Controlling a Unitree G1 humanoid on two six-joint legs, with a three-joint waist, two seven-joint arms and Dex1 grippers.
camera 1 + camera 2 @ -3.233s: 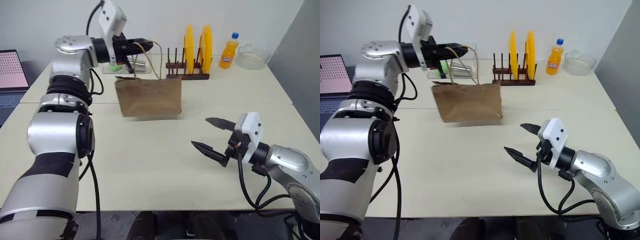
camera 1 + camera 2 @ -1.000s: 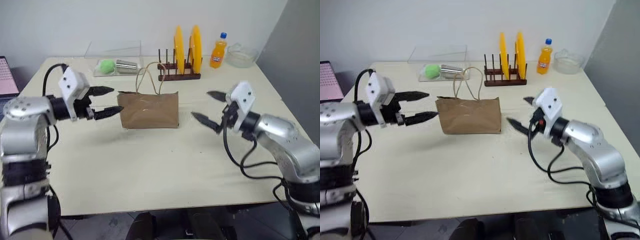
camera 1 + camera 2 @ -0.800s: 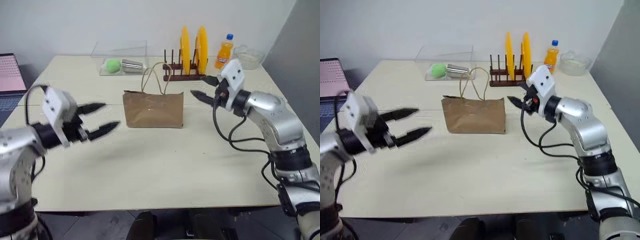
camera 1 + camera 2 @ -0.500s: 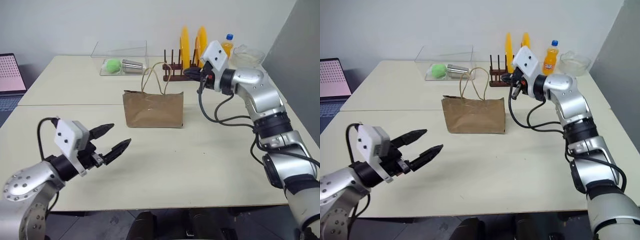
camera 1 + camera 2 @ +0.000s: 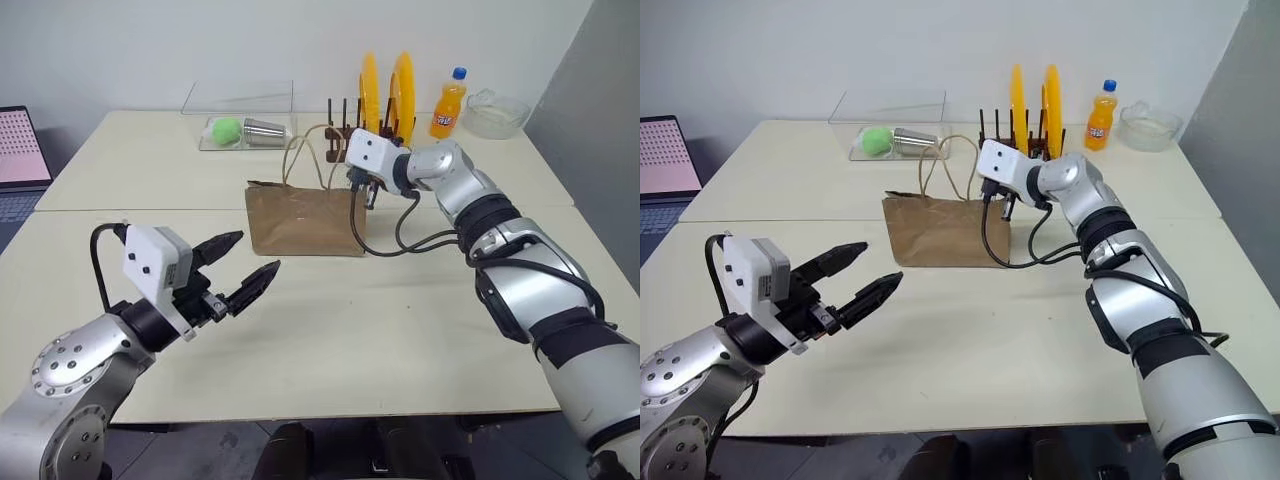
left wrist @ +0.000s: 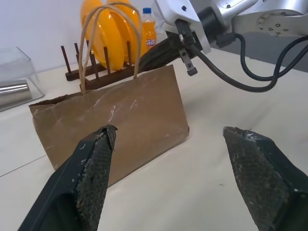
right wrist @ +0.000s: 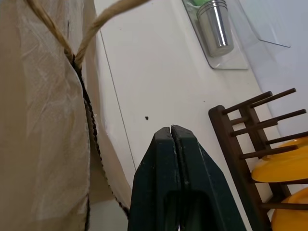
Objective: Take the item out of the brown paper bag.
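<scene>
Left eye view: bag point(image 5: 306, 220) upright mid-table, cord handles point(image 5: 300, 158) raised; item presumably inside, unseen. Right gripper point(image 7: 172, 139) pressed together, empty, at the bag's rear rim. Left gripper point(image 5: 243, 272) spread wide, near. Paper likely light, crushable; steady by handles.

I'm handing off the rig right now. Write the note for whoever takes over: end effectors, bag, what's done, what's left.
Left end effector: open, holding nothing, hanging over the table in front of the bag, apart from it.
Right end effector: shut, empty, at the bag's top edge on the rack side, next to the handles.
Bag: upright mid-table, handles up.
Item: not visible, presumably inside the bag.
Done: right arm brought to the bag's mouth.
Left: open the bag, reach in, grip the item, lift it out.
</scene>
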